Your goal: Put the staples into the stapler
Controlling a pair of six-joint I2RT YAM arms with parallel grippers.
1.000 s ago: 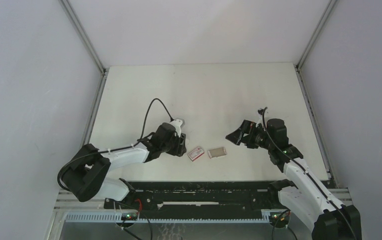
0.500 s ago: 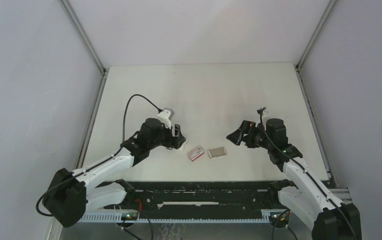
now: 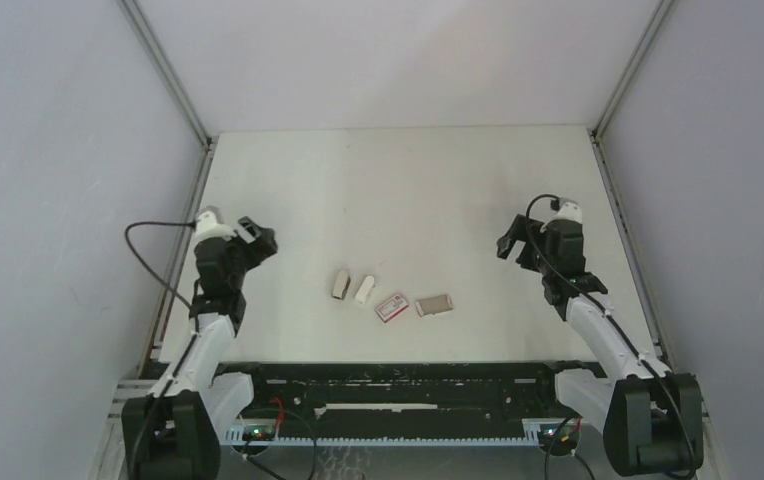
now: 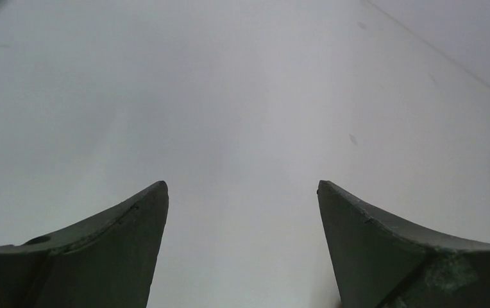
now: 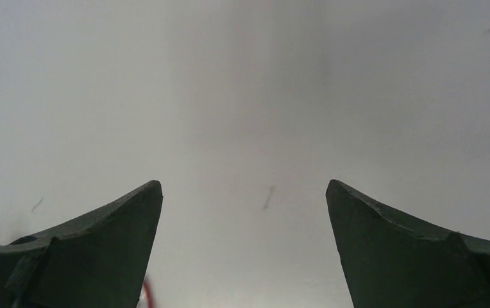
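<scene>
Staples [image 3: 435, 304] sit in their flat grey tray low in the middle of the top view, just right of the red-and-white box [image 3: 391, 306]. The stapler [image 3: 363, 289] lies just left of that box and shows as two short pale pieces side by side; whether it is hinged open or shut is too small to tell. Both arms are drawn up at the sides of the desk [image 3: 408, 190], well apart from these things. The left pincer [image 4: 242, 187] is at centre left and the right pincer [image 5: 244, 185] at centre right. Each wrist view shows jaws spread wide with only bare surface between them, so neither holds anything. The left pincer was just at the stapler and both arms are now drawing back, so the step is likely a retreat. One arm should steady the stapler by its long sides without tipping it. The other should come down squarely over the tray and close across a strip's narrow width. Thin strips may slide or break under a skewed grip.
</scene>
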